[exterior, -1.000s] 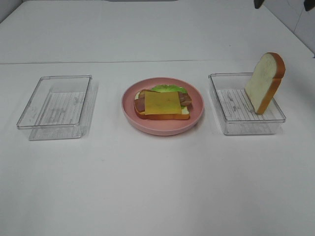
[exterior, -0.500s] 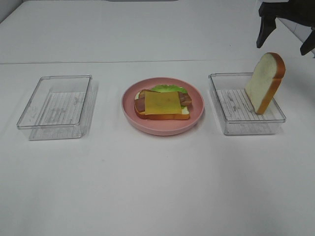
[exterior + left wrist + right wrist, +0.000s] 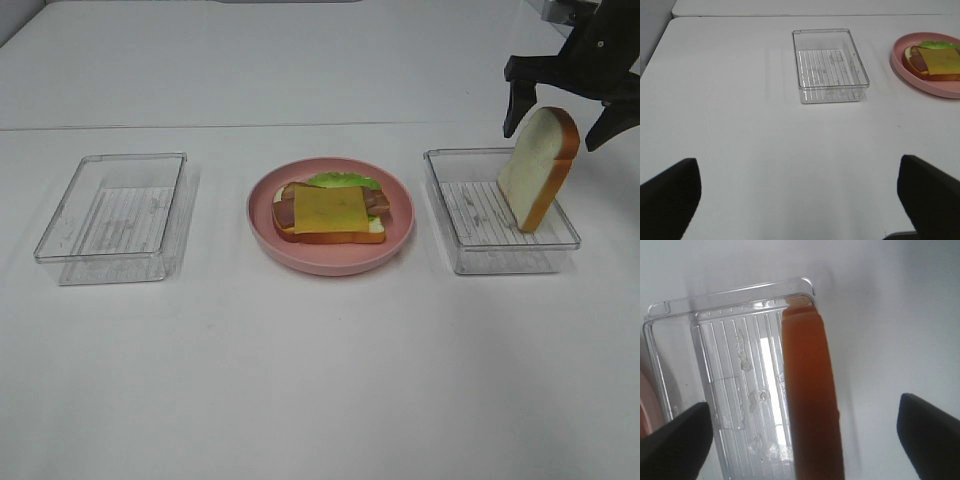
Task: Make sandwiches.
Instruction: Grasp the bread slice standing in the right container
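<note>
Right gripper [image 3: 565, 110]: fingers spread wide, one dark fingertip [image 3: 512, 118] on each side of the bread slice's top, holding nothing; whether either finger touches the crust cannot be told.
Right wrist view: the two dark fingertips [image 3: 675, 440] sit at the frame's edges with the slice's orange-brown crust between them, a clear gap on both sides.
Bread slice [image 3: 538, 167]: white face, orange-brown crust, standing on edge and leaning in the right clear tray [image 3: 470, 255], against its far right side.
Left gripper [image 3: 797, 200]: fingers wide apart, nothing between them, above bare white table [image 3: 320, 380].
Left clear tray [image 3: 70, 255]: ribbed floor, nothing in it, on the table left of the plate.
Open sandwich [image 3: 330, 212]: lies on the round pink plate [image 3: 330, 262] between the two trays; a crusted bread slice at the bottom, green lettuce showing at the far edge, brown bacon strips, a square of yellow cheese on top; no upper slice on it.
Arrangement: tray, plate and tray stand in a row, the plate closer to the right tray than to the left one.
</note>
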`<state>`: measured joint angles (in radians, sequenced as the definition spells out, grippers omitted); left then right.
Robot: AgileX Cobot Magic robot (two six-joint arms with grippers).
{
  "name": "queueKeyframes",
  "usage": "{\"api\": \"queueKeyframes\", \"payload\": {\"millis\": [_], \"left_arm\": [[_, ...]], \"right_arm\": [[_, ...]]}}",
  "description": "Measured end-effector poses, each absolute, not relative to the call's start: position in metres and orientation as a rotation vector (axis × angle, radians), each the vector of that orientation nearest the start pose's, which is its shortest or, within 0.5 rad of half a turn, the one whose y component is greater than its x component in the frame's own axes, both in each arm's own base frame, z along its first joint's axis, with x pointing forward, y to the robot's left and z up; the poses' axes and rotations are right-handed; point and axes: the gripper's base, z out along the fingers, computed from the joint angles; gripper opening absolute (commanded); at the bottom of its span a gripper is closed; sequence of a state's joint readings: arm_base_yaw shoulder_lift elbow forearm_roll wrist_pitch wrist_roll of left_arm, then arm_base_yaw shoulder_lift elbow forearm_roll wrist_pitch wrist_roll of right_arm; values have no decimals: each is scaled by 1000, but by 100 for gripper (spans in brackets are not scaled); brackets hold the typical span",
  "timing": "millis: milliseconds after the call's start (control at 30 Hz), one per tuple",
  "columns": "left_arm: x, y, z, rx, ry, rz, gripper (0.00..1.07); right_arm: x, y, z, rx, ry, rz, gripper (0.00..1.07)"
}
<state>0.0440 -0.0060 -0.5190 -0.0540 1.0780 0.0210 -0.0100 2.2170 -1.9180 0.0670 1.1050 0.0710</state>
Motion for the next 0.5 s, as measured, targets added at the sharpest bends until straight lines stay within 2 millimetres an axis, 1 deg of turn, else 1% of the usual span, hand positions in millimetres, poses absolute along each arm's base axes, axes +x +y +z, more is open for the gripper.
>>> {"api": "queueKeyframes", "payload": {"millis": [200,333,367,400,433,467,500], "left_arm": [[-9,-5,281,-20,2035,-24,102],[-9,-5,281,-20,2035,-24,102],[-9,-5,281,-20,2035,-24,102],[-9,-5,281,-20,2035,-24,102],[-9,-5,281,-20,2035,-24,102],[-9,-5,281,-20,2035,-24,102],[-9,-5,281,-20,2035,-24,102]], "right_arm": [[477,1,196,152,2898,107,96],[477,1,194,153,2904,107,96],[477,1,194,153,2905,107,93],[477,1,194,153,2905,107,93],[477,1,194,153,2905,107,90],[477,1,194,153,2905,107,79],[477,1,194,153,2905,107,79]]}}
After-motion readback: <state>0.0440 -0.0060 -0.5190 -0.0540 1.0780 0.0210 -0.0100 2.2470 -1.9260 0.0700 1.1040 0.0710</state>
